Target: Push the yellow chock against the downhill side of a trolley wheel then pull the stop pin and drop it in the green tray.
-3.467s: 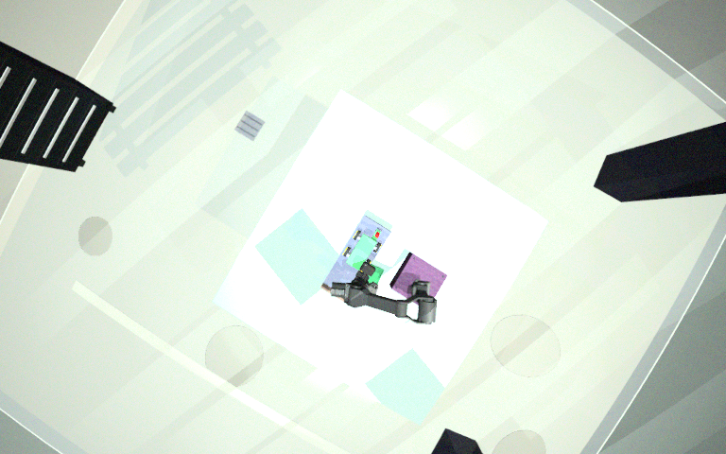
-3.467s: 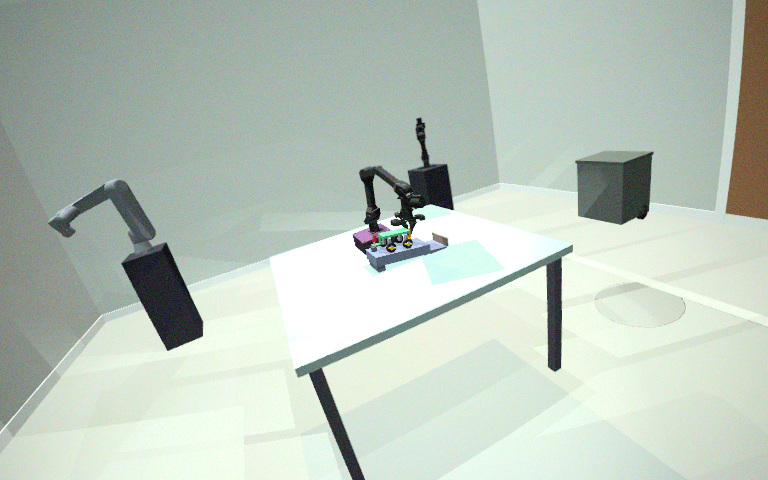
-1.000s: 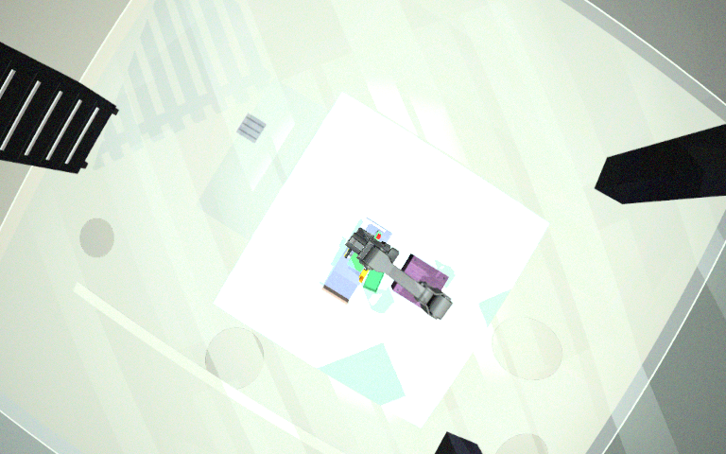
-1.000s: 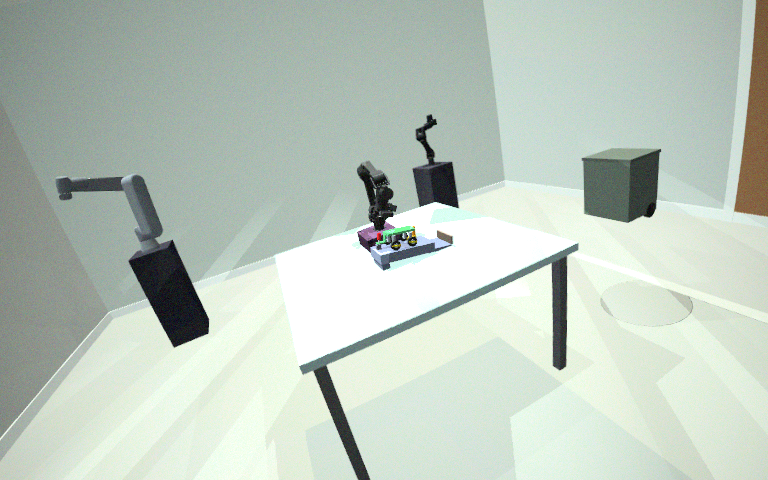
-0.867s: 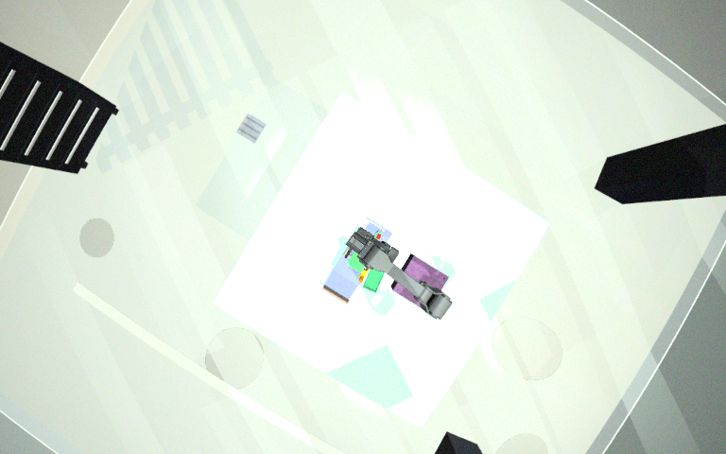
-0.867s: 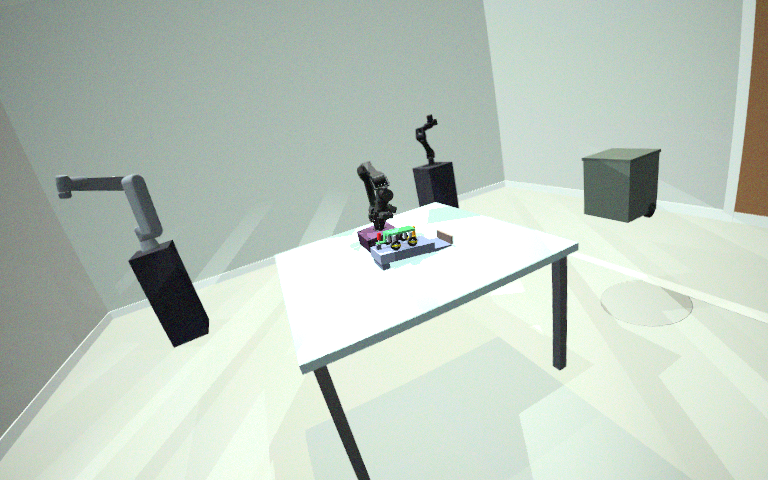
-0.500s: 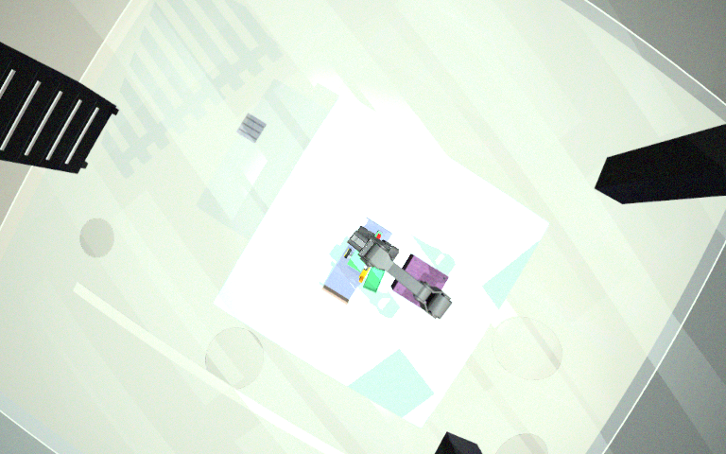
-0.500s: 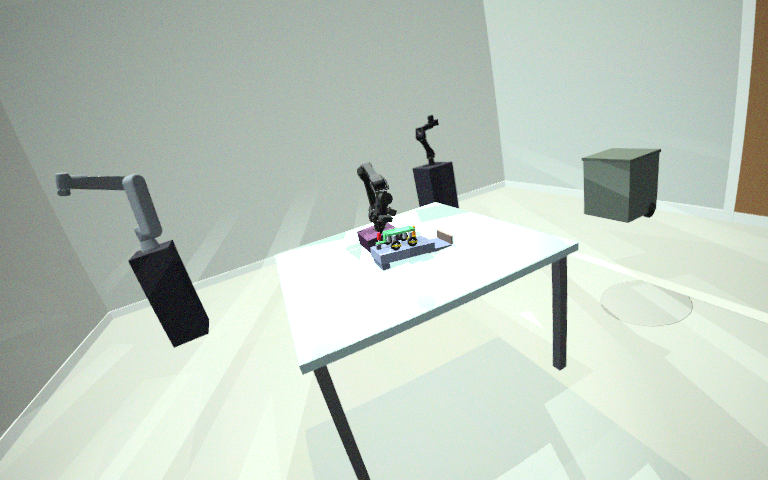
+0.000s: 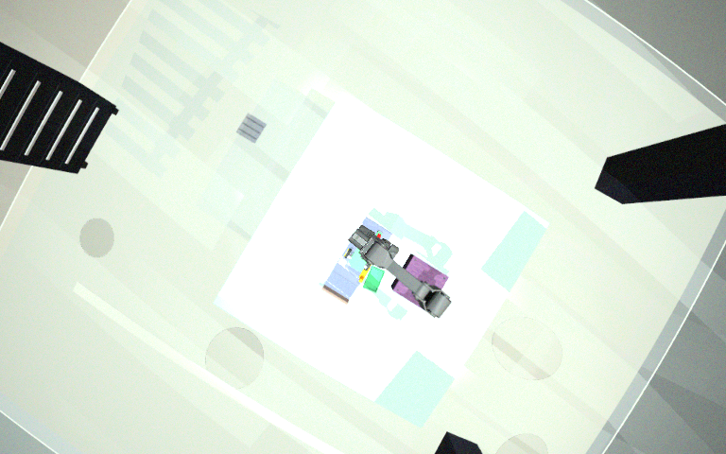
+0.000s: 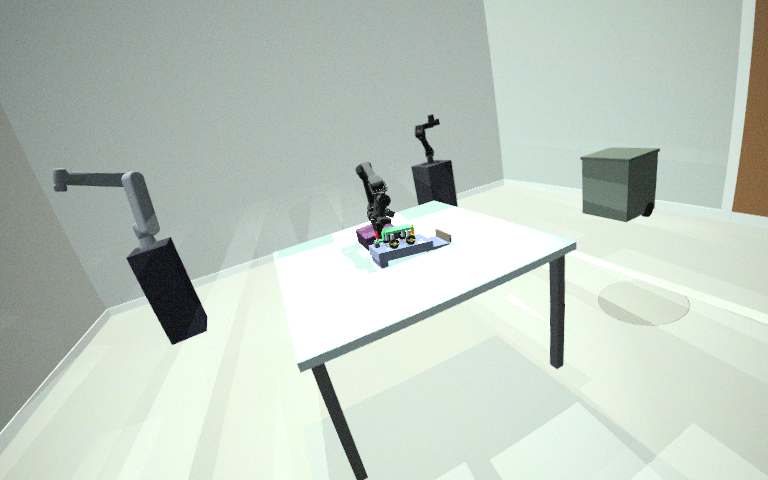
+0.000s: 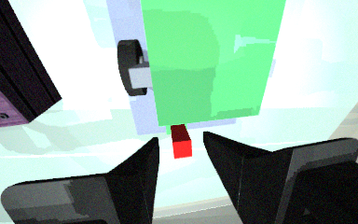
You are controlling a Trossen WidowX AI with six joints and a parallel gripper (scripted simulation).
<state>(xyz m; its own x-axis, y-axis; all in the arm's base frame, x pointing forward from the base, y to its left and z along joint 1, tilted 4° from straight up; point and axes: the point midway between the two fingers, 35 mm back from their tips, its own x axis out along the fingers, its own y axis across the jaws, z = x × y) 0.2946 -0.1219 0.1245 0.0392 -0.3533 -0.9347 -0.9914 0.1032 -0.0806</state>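
from above, a white table [image 9: 300, 224] is seen with the grey arm [image 9: 406, 278] stretched from a purple block [image 9: 436, 275] toward the uphill end of a pale blue ramp [image 9: 337, 278]. a speck of red, the stop pin [image 9: 378, 234], is seen just beside the wrist. a green tray [image 9: 373, 278] lies next to the ramp's side, and the yellow chock [image 9: 362, 276] is seen touching the tray's edge on the ramp side; whether it touches a wheel cannot be told at this size. in the side view, the arm [image 10: 373, 192] is bent down over the ramp [image 10: 396, 253], on which the green-topped trolley [image 10: 396, 230] stands with dark wheels below it; the yellow chock [image 10: 412, 230] is seen at the trolley's far end, away from the arm. at the wrist, the gripper [image 11: 181, 149] is seen partly open, its fingers standing on either side of the red head of the stop pin [image 11: 182, 142] without touching it, and nothing is held. the pin juts out from under the green deck of the trolley [image 11: 210, 61], and one dark wheel [image 11: 130, 67] is seen at the deck's left side.
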